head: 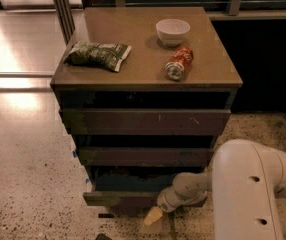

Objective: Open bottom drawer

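1. bottom drawer [114, 198]: lowest of three dark-brown flat fronts in the bench, no handle. Pulled partway out, front standing forward of the two fronts above; dark gap open behind its top edge. Front low in view, near the floor.

2. gripper [154, 215]: at the end of the white arm [248, 189], down at floor level, just in front of the bottom drawer's right half, pale tip pointing down and left. Open or closed: cannot tell. Contact with the drawer front: cannot tell.

3. middle drawer front [143, 156]: set back from the bottom one, slightly forward of the carcass.

4. top drawer front [143, 121]: widest, with a few pale scratches.

5. bench [138, 69]: brown flat top, carrying three things.
- white bowl [173, 31], upright, toward the rear right.
- red drink can [179, 63], lying on its side just in front of the bowl.
- green snack bag [98, 55], flat, on the left side, well apart from the can.

6. floor [28, 184]: pale, speckled.
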Controlling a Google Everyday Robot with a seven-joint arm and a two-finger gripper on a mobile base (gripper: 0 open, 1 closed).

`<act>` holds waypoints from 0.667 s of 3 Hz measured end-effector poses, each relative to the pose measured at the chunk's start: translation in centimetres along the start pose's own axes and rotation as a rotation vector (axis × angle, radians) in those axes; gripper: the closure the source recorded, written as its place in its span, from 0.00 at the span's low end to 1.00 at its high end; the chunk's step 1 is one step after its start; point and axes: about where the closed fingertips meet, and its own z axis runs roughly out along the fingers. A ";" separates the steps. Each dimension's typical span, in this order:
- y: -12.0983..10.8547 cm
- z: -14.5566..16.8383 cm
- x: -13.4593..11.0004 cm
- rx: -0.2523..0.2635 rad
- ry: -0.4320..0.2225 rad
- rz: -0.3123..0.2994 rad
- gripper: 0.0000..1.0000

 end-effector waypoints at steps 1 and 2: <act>-1.4 1.2 0.4 0.011 0.007 0.032 0.00; -1.4 1.2 0.4 0.011 0.007 0.032 0.00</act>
